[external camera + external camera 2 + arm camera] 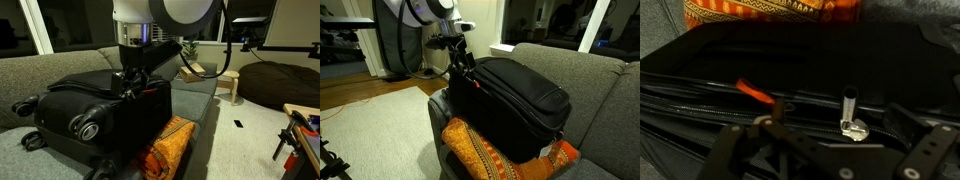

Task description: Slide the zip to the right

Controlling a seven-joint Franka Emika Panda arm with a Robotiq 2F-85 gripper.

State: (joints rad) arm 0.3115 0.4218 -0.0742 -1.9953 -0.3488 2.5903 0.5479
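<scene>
The zip [850,108], a small silvery pull, stands up from the thin black track on the black suitcase [800,50]. An orange tag [755,93] sits on the same track off to its side. The end effector [825,140] hangs close over it, released, its fingers [730,150] spread wide with the pull between them, grasping nothing. In both exterior views the suitcase lies on a grey sofa [590,70], against an orange patterned cushion [480,150]
</scene>
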